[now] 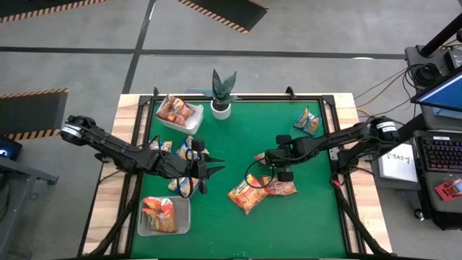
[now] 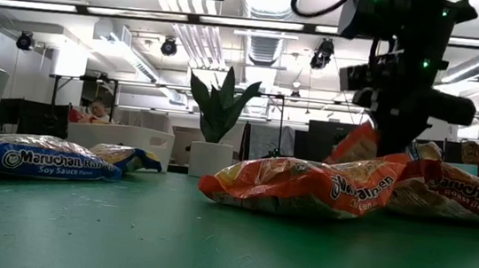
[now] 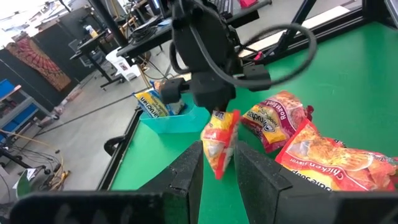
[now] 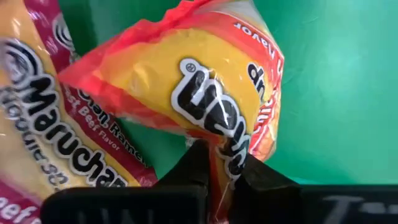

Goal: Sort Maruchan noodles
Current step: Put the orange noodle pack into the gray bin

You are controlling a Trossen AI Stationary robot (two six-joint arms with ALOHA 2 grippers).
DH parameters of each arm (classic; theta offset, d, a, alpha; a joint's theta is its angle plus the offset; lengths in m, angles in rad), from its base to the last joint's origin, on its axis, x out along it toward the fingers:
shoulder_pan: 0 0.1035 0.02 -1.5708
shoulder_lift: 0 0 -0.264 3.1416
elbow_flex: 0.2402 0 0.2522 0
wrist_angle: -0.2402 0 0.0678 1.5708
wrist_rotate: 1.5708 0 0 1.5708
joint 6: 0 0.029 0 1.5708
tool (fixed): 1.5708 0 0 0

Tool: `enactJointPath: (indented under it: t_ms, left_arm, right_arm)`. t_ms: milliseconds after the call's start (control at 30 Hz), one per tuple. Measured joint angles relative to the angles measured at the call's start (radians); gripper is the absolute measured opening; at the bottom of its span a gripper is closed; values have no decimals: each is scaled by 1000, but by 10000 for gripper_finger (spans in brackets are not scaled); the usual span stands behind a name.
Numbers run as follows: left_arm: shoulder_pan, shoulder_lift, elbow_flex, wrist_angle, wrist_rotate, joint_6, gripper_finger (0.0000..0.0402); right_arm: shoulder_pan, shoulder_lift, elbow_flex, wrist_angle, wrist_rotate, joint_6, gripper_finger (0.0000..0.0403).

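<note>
Two Maruchan packets lie flat on the green mat: an orange one [image 1: 247, 193] and a red one [image 1: 281, 188]. My right gripper [image 1: 270, 170] points steeply down just over them, shut on a third, orange-yellow packet [image 3: 219, 142]. My left gripper [image 1: 219, 168] hovers left of centre, open, with nothing between its fingers [image 3: 186, 177]. Blue-and-yellow packets [image 1: 189, 150] lie by the left arm. One more lies at the far right [image 1: 308, 121]. My right gripper pinches the orange-yellow packet by one end's edge [image 4: 219, 153] between its two fingers. The fingers come from above, slanting steeply down. The packet stands on end below them [image 3: 217, 158]; the left fingers and the orange packet hide whether its lower end rests on the mat.
A white tray [image 1: 164, 120] with packets stands at the far left and a clear tray [image 1: 185, 217] with orange packets at the near left. A potted plant [image 1: 222, 94] stands at the far edge. A teal tray [image 3: 180, 121] holds the far-right packet.
</note>
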Motion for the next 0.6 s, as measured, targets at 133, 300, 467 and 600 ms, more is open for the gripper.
enactJointPath:
  t_ms: [133, 300, 467, 600]
  left_arm:
    - [-35, -50, 0, -15, -1, -3, 74]
    - [-105, -169, 0, -51, -99, -40, 74]
    - [-161, -264, 0, -85, -149, -78, 74]
    - [-183, -316, 0, -114, -152, -107, 74]
  right_arm:
    - [0, -71, 0, -12, -4, 47, 9]
    - [0, -195, 0, 5, -5, 111, 9]
    - [2, -302, 0, 153, -46, 130, 9]
    - [2, -333, 0, 355, -105, 104, 9]
